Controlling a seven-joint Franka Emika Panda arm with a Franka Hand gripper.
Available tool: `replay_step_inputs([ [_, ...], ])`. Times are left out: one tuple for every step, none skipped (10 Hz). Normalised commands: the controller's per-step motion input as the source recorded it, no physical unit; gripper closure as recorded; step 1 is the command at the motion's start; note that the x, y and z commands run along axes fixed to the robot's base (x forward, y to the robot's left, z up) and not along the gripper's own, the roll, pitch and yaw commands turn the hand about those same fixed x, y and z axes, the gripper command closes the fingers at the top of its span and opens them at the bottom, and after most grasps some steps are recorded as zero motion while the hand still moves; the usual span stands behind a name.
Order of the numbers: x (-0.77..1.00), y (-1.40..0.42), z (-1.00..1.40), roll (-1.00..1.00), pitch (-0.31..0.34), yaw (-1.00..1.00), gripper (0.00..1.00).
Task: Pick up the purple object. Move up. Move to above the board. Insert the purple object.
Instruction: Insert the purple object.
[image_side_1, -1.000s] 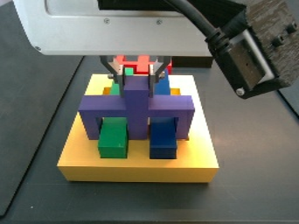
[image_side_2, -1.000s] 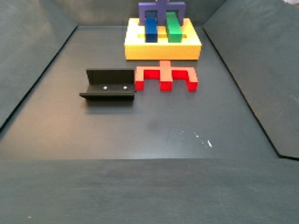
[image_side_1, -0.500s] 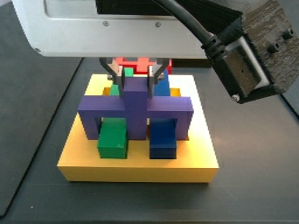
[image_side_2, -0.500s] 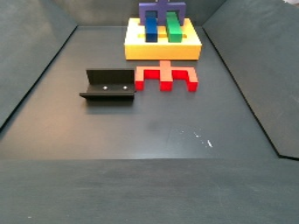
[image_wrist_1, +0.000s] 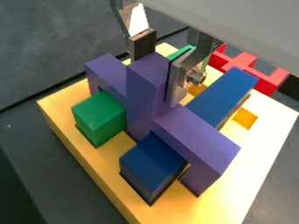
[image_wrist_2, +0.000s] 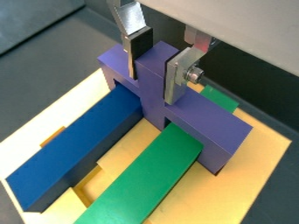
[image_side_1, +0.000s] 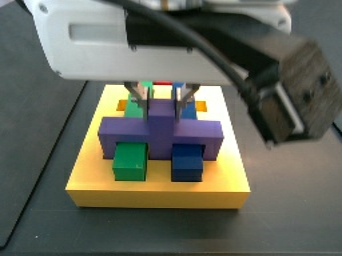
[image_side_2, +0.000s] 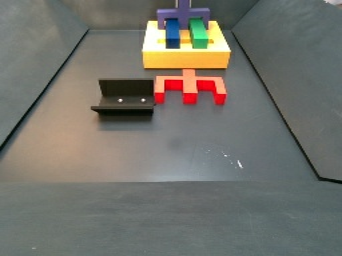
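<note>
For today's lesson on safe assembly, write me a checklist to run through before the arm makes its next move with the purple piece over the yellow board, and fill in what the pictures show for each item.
1. The gripper is at the centre ridge of the purple object, a finger on each side: ok.
2. Fingers actually clamped on the ridge: cannot tell.
3. Purple object sits over the board, crossing above the blue bar and green bar: ok.
4. Purple object level and low on the board in a side view: ok.
5. Legs fully seated in their slots: cannot tell, hidden.
6. The red block and the fixture lie on the floor clear of the board: ok.
</note>
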Motion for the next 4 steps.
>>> replay_step_inputs([
  [0.13, -0.07, -0.36, 0.23, 0.027, 0.03, 1.00],
  [0.00, 0.00, -0.48, 0.06, 0.000, 0.00, 1.00],
  [0.01, 0.00, -0.32, 0.00, 0.000, 0.00, 1.00],
  [0.00, 0.00, 0.00, 0.00, 0.000, 0.00, 1.00],
])
